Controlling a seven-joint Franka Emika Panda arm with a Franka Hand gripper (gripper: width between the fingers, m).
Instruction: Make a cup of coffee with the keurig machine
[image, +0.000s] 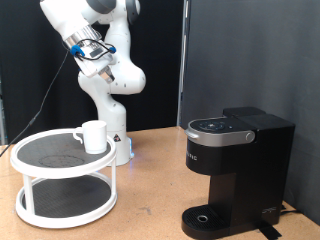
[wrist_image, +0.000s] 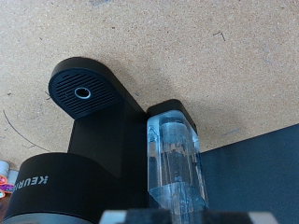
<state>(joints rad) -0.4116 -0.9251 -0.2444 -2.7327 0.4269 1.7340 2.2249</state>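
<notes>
The cup (image: 93, 135) is a small white mug standing upright on the top tier of a round white rack (image: 30, 150) at the exterior view's left. The keurig machine (image: 235, 165) is black, with its lid down, and stands at the exterior view's right. Its round drip base (image: 207, 218) is bare. My gripper (image: 96, 62) hangs high near the exterior view's top left, well above the cup, with nothing seen between its fingers. The wrist view looks down on the machine (wrist_image: 93, 173), its drip base (wrist_image: 84, 91) and its clear water tank (wrist_image: 175, 159).
The rack has two tiers with dark mesh surfaces; the lower tier (image: 65, 195) shows nothing on it. The arm's white base (image: 112, 130) stands right behind the rack. A black curtain (image: 240, 50) backs the wooden table (image: 150, 205).
</notes>
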